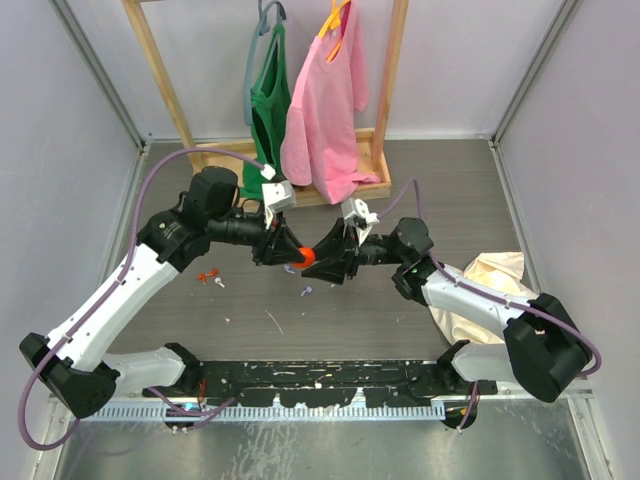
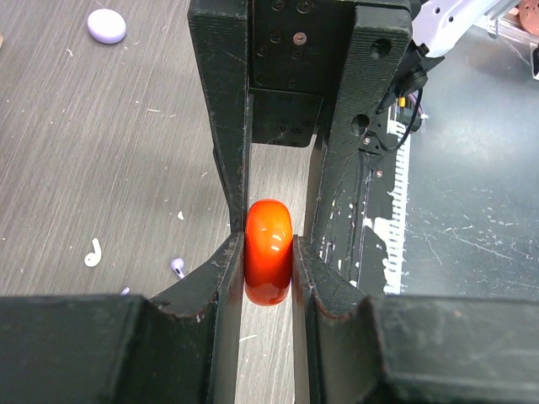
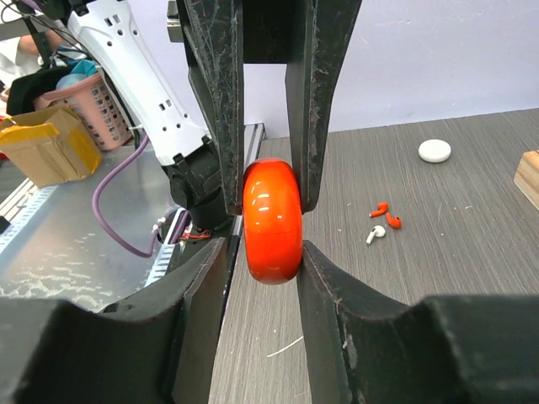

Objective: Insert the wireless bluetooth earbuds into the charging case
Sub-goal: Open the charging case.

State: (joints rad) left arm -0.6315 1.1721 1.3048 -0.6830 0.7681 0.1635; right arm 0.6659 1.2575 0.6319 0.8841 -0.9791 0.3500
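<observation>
An orange round charging case (image 1: 308, 256) hangs above the table between both grippers. My left gripper (image 1: 290, 250) is shut on it; in the left wrist view both its pads press the case (image 2: 268, 251). My right gripper (image 1: 326, 262) reaches in from the opposite side. In the right wrist view one finger touches the case (image 3: 272, 220) and the other stands a little off it. One tiny lavender earbud (image 2: 178, 267) lies on the table below, also seen in the top view (image 1: 307, 292). A second lavender piece barely shows at my left finger's edge.
A lavender disc (image 2: 107, 25) and a white earbud (image 2: 93, 252) lie on the table. Two orange earbuds (image 3: 386, 215), a white earbud (image 3: 375, 234) and a white disc (image 3: 434, 151) lie to the left. A wooden clothes rack (image 1: 340, 185) stands behind. A cloth (image 1: 480, 290) lies right.
</observation>
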